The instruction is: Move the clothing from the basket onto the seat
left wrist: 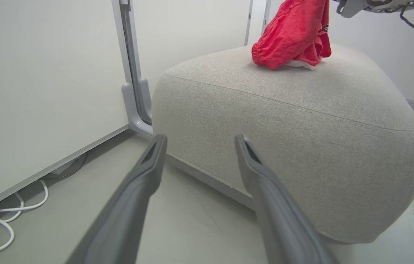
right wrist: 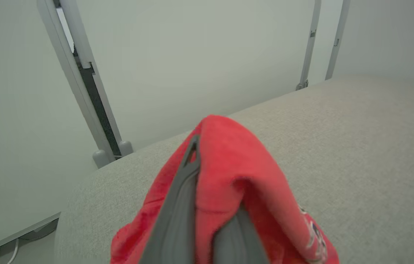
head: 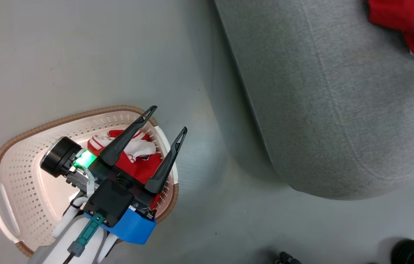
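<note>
A cream basket (head: 27, 176) with a brown rim stands on the floor at the lower left of the head view. In it lies a red and white garment (head: 137, 152). My left gripper (head: 168, 118) hangs open above the basket's right side, fingers spread, nothing between them. The grey seat (head: 339, 95) is at the right; its side faces the left gripper (left wrist: 199, 141) in the left wrist view. A second red garment (head: 408, 22) hangs down onto the seat (left wrist: 302, 110), its lower end touching the top. My right gripper (right wrist: 207, 154) is shut on that garment (right wrist: 236, 172) above the seat (right wrist: 357, 139).
White wall panels with grey posts (left wrist: 133, 73) stand behind the seat. White cables (left wrist: 5, 216) lie on the floor along the wall. Dark parts of the robot base (head: 410, 253) show at the lower right of the head view. Bare grey floor (head: 210, 146) separates basket and seat.
</note>
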